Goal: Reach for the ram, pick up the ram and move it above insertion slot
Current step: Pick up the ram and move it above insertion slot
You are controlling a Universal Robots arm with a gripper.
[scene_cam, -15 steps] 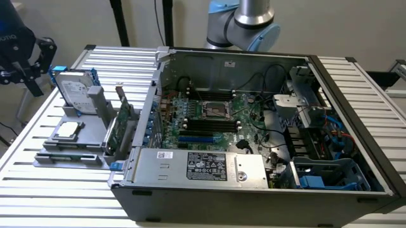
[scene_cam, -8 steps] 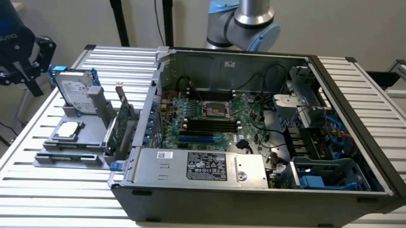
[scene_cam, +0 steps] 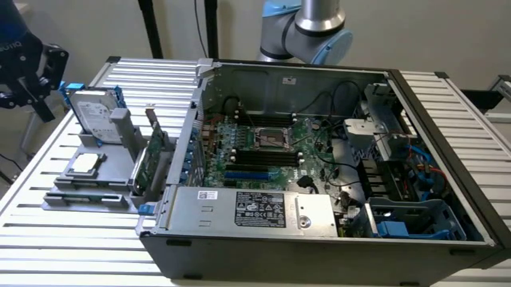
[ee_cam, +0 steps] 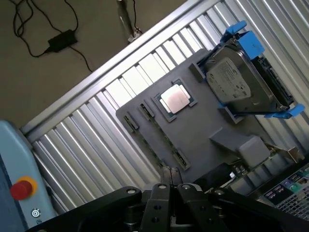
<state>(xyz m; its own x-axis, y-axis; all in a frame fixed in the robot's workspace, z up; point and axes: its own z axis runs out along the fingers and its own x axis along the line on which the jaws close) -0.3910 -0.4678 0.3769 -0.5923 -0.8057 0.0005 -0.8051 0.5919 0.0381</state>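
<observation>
Ram: thin dark-green strip (scene_cam: pixel 86 197), seems to sit edge-up in a long slot at the front of the grey holder (ee_cam: pixel 203 140), just beside the CPU (ee_cam: pixel 175 99). Seen edge-on, so chips not legible.
Jaws: gripper (ee_cam: pixel 170 180) hovers over the holder's slot end, apart from the ram. Jaws look drawn narrow, pads near touching, nothing betw. them.
Stage (my read): reach only. No contact, no lift.
Risk 1: narrow jaws coming down on the ram's top edge would press it, not straddle it. Could flex the board or jam it in the slot.
Risk 2: stick is thin and smooth-faced, so an off-centre pinch prob. lets it tilt or slip.
Risk 3: crowded holder. Tall expansion card (scene_cam: pixel 155 158) and hard drive (ee_cam: pixel 239 82) stand near, so a skewed approach may clip them.
Risk 4: insertion slot (scene_cam: pixel 264 156) lies deep in the PC case (scene_cam: pixel 319 239) amid loose cables. Snag likely if the carry is low.
Materials: holder is matte grey plastic, blocky, w/ moulded pockets. CPU is a flat square w/ a shiny metal lid. Drive is a brushed-metal box in a blue plastic caddy. Case is dark sheet steel, open-topped.
Counter: ribbed aluminium slats (ee_cam: pixel 96 140), glossy, w/ grooves running parallel.
</observation>
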